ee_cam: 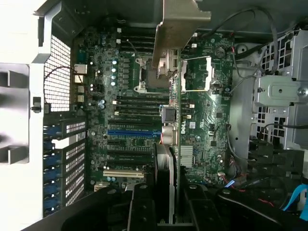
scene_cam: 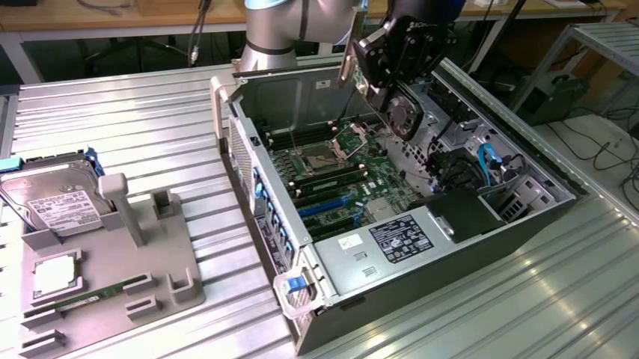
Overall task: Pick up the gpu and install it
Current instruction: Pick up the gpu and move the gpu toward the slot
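Observation:
My gripper [scene_cam: 387,84] hangs over the open computer case [scene_cam: 330,277], shut on the gpu [scene_cam: 403,114]. The gpu is a dark card with a round fan, held on edge, its pale metal bracket strip [scene_cam: 348,56] pointing up toward the case's rear wall. In the wrist view the gpu [ee_cam: 172,144] appears edge-on between my dark fingers [ee_cam: 144,207], with its bracket [ee_cam: 179,29] at the far end and my gripper [ee_cam: 171,204] shut on it. The card floats above the motherboard [ee_cam: 207,120], near the expansion slots [ee_cam: 132,132], not touching them.
A grey fixture tray [scene_cam: 150,262] at the exterior view's left holds a silver hard drive [scene_cam: 55,198], a processor [scene_cam: 55,273] and a green memory stick [scene_cam: 90,295]. Blue cables [scene_cam: 487,161] and drive cages crowd the case's right side. Ribbed metal tabletop [scene_cam: 499,314] surrounds everything.

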You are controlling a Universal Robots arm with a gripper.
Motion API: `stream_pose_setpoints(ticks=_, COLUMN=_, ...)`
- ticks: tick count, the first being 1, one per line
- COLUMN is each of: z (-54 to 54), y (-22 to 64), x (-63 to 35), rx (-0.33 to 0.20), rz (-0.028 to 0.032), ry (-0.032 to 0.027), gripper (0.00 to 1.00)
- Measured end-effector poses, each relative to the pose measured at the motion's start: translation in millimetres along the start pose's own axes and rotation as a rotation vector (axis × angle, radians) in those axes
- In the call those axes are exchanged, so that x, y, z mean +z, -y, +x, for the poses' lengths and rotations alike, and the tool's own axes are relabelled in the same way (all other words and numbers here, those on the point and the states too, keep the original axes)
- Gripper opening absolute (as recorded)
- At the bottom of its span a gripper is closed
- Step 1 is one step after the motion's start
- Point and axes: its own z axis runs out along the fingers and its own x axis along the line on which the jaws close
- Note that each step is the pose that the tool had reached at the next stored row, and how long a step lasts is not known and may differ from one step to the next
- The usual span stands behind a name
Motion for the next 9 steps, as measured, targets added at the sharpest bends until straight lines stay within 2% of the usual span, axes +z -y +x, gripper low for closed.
stream_pose_setpoints(ticks=7, z=-22.0, y=1.0, x=0.5, rx=0.003, rz=0.0002, ry=0.0, gripper=0.28)
stream_pose_setpoints(ticks=9, z=-24.7, y=1.1, x=0.5, rx=0.008, rz=0.0003, ry=0.0, gripper=0.28)
